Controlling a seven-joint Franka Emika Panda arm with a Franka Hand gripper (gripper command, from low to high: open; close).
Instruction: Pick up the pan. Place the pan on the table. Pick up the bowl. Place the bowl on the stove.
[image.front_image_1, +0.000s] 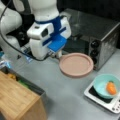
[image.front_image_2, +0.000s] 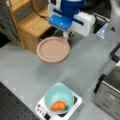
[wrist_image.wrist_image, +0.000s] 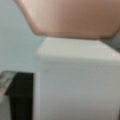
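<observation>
The claw (image.front_image_1: 58, 53) is clamped on the short handle of the round dusty-pink pan (image.front_image_1: 76, 64), held above the grey desk (image.front_image_1: 67, 97); a loose grip could tip it.

Both front views high, angled down, opposite sides, sharing pan (image.front_image_1: 76, 64) and stove (image.front_image_2: 75, 103); wrist view close on pan handle.

The pan (image.front_image_1: 76, 64) is showing a matt pink finish; the toaster oven (image.front_image_1: 100, 37) is gleaming like brushed steel; the box (image.front_image_1: 17, 100) is looking wooden.
</observation>
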